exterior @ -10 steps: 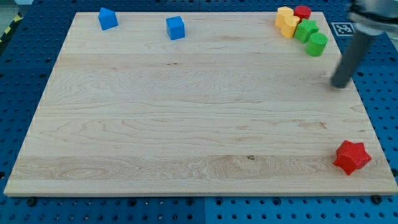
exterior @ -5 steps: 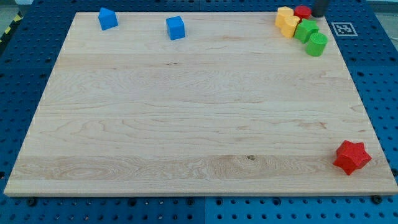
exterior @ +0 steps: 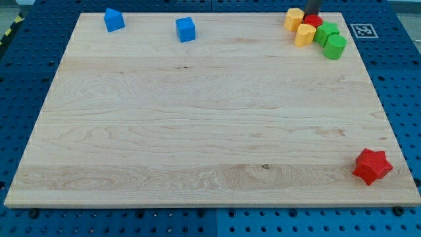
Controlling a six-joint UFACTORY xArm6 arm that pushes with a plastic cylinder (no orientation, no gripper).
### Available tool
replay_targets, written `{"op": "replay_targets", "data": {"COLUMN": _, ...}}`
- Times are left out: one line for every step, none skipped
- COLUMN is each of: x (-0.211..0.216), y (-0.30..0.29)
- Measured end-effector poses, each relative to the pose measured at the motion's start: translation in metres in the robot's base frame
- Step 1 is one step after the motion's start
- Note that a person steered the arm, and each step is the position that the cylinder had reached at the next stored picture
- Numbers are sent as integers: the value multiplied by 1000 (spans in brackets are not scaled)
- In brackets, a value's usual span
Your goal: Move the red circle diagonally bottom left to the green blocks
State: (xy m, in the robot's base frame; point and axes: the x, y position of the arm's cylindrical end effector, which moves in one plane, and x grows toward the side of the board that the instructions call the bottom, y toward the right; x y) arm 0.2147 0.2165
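You see the pale wooden worktop (exterior: 197, 118) filling most of the view, lying on a blue perforated base (exterior: 408, 99). The end effector is a straight dark rod, and only its lower end shows: my tip (exterior: 312, 15) sits at the view's top edge, near the top right corner of the worktop. It has no jaws, so there is nothing to spread or press together; it holds nothing.

Far below my tip, near the bottom right corner, lies the red star-shaped block (exterior: 372, 166), well apart from everything else. Far to the view's left of my tip, along the top edge, stand the blue cube (exterior: 186, 29) and, further left, a blue block (exterior: 114, 19) with a sloped top.

Just below and to the right of my tip sit two green blocks: one (exterior: 327, 31) nearer, the other (exterior: 335, 47) below it, touching each other. To the left of my tip is a yellow block (exterior: 294, 18), and below-left a second yellow block (exterior: 304, 34).

The red circle (exterior: 313, 22) lies directly beneath my tip, touching it, wedged between the yellow blocks and the nearer green block.
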Motion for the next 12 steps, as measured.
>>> {"op": "replay_targets", "data": {"x": 2, "y": -2}}
{"op": "replay_targets", "data": {"x": 11, "y": -14}}
{"op": "replay_targets", "data": {"x": 30, "y": -21}}
{"op": "replay_targets", "data": {"x": 52, "y": -21}}
{"op": "replay_targets", "data": {"x": 60, "y": -21}}
{"op": "replay_targets", "data": {"x": 59, "y": -21}}
{"op": "replay_targets", "data": {"x": 59, "y": -21}}
{"op": "replay_targets", "data": {"x": 60, "y": -20}}
{"op": "replay_targets", "data": {"x": 67, "y": -7}}
{"op": "replay_targets", "data": {"x": 80, "y": 2}}
{"op": "replay_targets", "data": {"x": 99, "y": 8}}
{"op": "replay_targets", "data": {"x": 119, "y": 8}}
